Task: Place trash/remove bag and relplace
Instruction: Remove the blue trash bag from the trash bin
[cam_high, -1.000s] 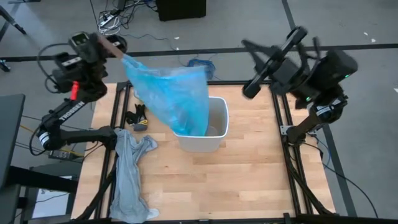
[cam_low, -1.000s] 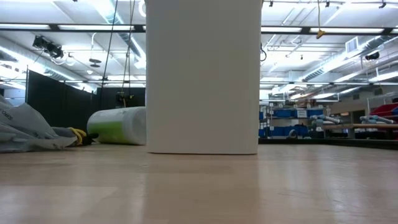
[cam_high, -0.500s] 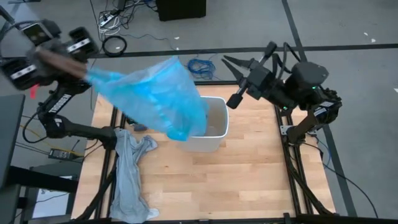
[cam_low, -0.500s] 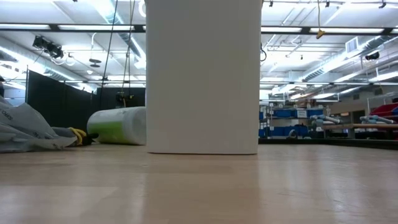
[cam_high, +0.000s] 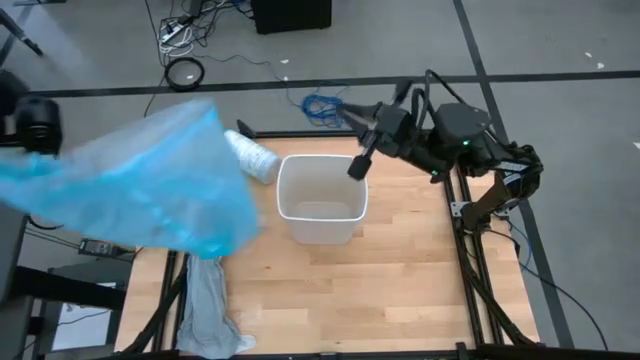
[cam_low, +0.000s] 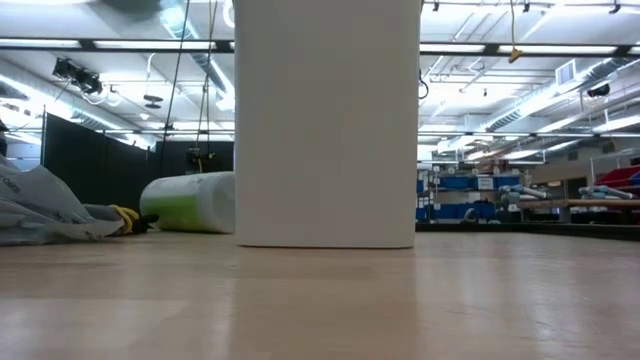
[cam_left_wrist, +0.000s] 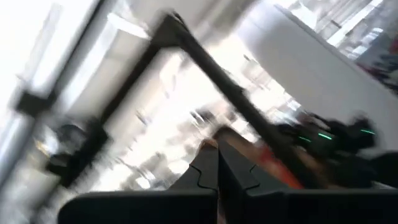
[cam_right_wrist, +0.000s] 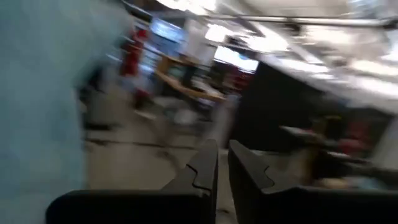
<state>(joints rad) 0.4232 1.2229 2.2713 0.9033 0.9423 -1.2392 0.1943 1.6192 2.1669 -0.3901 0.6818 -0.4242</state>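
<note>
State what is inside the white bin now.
The bin looks bare inside: only its pale floor shows, with no liner. The blue bag is out, left of it.

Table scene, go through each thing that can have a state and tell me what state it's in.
Blue bag: out of the bin, lifted off to the table's left.
White bin: upright, unlined.
Grey cloth: crumpled on the table.
White roll: lying on its side.
Left gripper: shut.
Right gripper: nearly shut, empty, beside the bin.

Both tools closed (arms raised)
</note>
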